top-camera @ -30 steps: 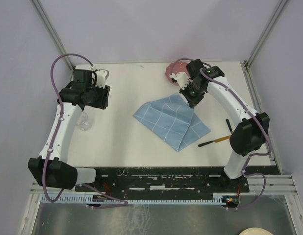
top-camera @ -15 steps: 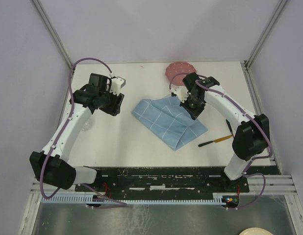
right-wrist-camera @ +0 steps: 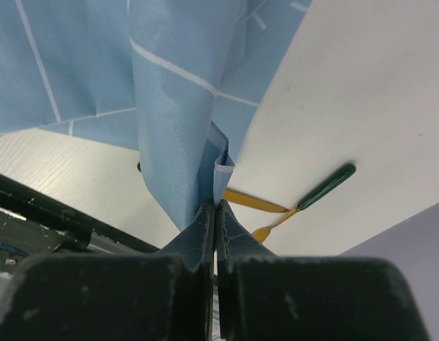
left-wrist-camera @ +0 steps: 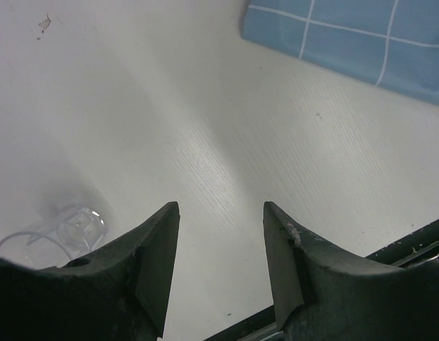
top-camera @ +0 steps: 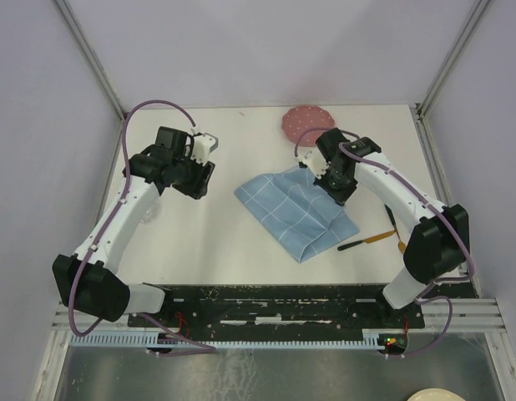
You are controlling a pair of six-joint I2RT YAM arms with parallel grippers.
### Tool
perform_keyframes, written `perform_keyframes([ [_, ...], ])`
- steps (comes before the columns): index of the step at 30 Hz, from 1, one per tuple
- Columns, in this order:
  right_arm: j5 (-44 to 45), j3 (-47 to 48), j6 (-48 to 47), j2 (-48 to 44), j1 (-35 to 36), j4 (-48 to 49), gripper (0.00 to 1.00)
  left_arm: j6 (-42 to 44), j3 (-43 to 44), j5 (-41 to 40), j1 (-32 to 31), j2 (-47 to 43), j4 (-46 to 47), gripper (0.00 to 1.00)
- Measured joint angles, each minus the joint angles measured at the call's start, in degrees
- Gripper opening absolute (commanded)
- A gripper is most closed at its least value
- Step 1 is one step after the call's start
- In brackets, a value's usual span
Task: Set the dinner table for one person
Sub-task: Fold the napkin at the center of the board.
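Observation:
The white dinner table [top-camera: 209, 242] carries a crumpled blue grid placemat [top-camera: 293, 214] at its middle right. My right gripper [top-camera: 341, 197] is shut on a raised fold of that cloth; in the right wrist view the fold of the placemat [right-wrist-camera: 170, 85] hangs pinched between the closed tips of the gripper [right-wrist-camera: 216, 207]. My left gripper [top-camera: 200, 180] hovers left of the cloth, open and holding nothing. Seen from the left wrist, the gripper [left-wrist-camera: 221, 214] has bare table [left-wrist-camera: 205, 128] between its fingers, and a corner of the placemat [left-wrist-camera: 361, 42] lies at the upper right.
A pink plate [top-camera: 307, 123] sits at the back edge. A clear glass [left-wrist-camera: 70, 224] stands at the left, partly under the left arm [top-camera: 148, 210]. A gold spoon with a dark handle [right-wrist-camera: 305, 201] and other cutlery [top-camera: 366, 241] lie right of the cloth.
My right gripper has pulled the pinched placemat toward the near right. My left gripper has moved right, closer to the cloth, still open.

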Motion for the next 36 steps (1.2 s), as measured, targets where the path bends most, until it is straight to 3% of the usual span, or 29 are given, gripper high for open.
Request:
perform_keyframes([
  [8,3.13,10.78,-0.92,4.9,-0.11,2.75,0.02,0.74,0.0,-0.13,-0.31,0.46,0.04,0.58],
  [23,4.55,6.73,-1.4,4.61,-0.11,4.35,0.02,3.3,-2.49,-1.75,-0.35,-2.16,-0.13,0.59],
  [28,5.09,4.7,-1.9,3.72,-0.17,4.22,0.27,3.39,-2.49,-1.77,-0.35,-1.92,-0.15,0.59],
  [36,3.98,4.17,-3.74,1.46,-0.37,0.0,0.29,3.98,-2.49,-1.84,-0.35,-1.18,-0.13,0.59],
])
